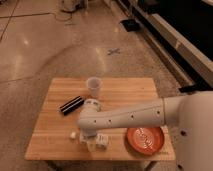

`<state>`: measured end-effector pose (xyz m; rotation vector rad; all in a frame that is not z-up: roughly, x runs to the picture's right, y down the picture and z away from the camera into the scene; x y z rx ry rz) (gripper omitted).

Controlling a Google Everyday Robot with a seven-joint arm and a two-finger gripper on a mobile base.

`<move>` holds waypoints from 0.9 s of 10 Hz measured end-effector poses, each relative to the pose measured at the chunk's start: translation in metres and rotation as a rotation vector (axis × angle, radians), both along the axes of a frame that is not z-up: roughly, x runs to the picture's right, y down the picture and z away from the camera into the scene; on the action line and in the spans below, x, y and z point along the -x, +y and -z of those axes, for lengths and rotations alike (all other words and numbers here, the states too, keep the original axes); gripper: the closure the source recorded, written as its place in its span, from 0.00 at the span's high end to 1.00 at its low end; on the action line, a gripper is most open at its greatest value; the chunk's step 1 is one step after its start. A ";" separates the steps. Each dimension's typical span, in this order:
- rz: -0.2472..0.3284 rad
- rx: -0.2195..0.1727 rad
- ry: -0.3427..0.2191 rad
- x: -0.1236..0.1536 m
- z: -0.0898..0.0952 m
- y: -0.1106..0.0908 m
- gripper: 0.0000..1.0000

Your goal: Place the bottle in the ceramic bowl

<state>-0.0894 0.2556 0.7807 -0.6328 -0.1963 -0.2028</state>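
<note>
My gripper (pixel 95 140) points down at the wooden table (pixel 55 145), near its front edge and left of centre, at the end of my white arm that reaches in from the right. A small white piece (pixel 74 135) shows just left of the gripper; it looks like part of the bottle, and the rest is hidden under the gripper. I cannot tell whether the gripper holds it. The orange-red ceramic bowl (pixel 145 141) with a pale pattern sits at the front right of the table, to the right of the gripper, with nothing in it.
A translucent white cup (pixel 93 87) stands upright near the back middle of the table. A black-and-white striped bar (pixel 71 105) lies to its left. The table stands on a shiny stone floor; dark fixtures run along the right side.
</note>
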 end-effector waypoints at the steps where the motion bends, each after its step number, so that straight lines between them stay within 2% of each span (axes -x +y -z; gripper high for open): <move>1: -0.016 0.003 0.010 -0.006 -0.004 -0.001 0.47; 3: -0.045 -0.006 0.016 -0.020 -0.003 -0.011 0.28; 5: -0.073 -0.039 0.003 -0.038 0.009 -0.034 0.07; 7: -0.096 -0.064 -0.016 -0.058 0.023 -0.054 0.00; 9: -0.127 -0.082 -0.027 -0.087 0.034 -0.072 0.00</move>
